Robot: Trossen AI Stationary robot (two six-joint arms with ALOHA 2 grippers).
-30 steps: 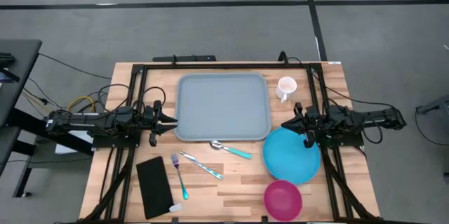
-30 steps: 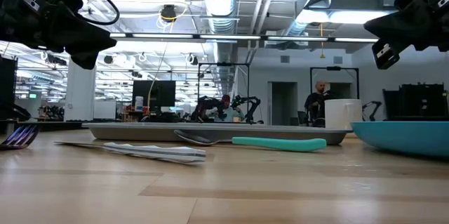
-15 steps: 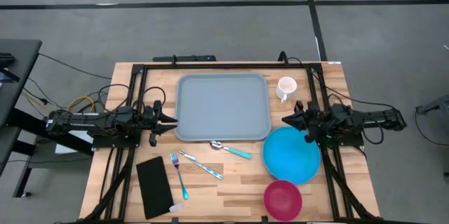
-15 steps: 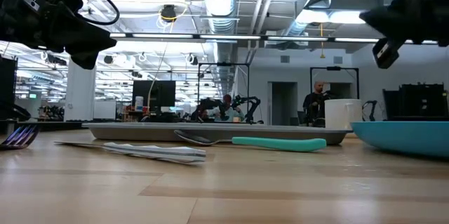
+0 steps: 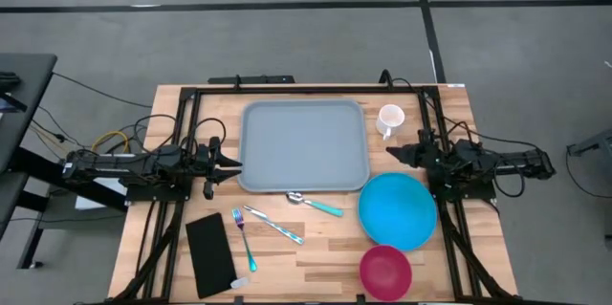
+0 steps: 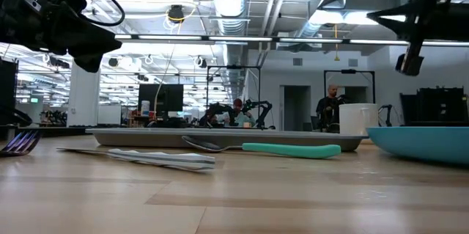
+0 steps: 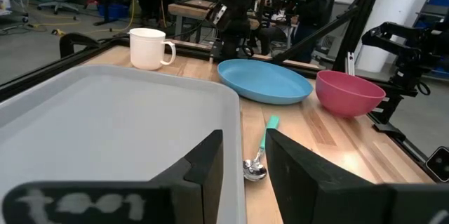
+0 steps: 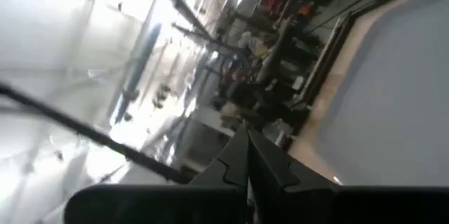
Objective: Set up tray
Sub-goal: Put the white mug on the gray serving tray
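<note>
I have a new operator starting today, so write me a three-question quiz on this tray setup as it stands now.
1. True or false: the tray already holds the mug.
2. Which item lies nearest the tray's front rim? A) spoon B) pink bowl C) napkin
3. Fill in: the right gripper is ____.

Key: 1. False; the tray is bare and the mug stands beside it on the table. 2. A. 3. Shut, holding nothing, between mug and blue plate.
</note>
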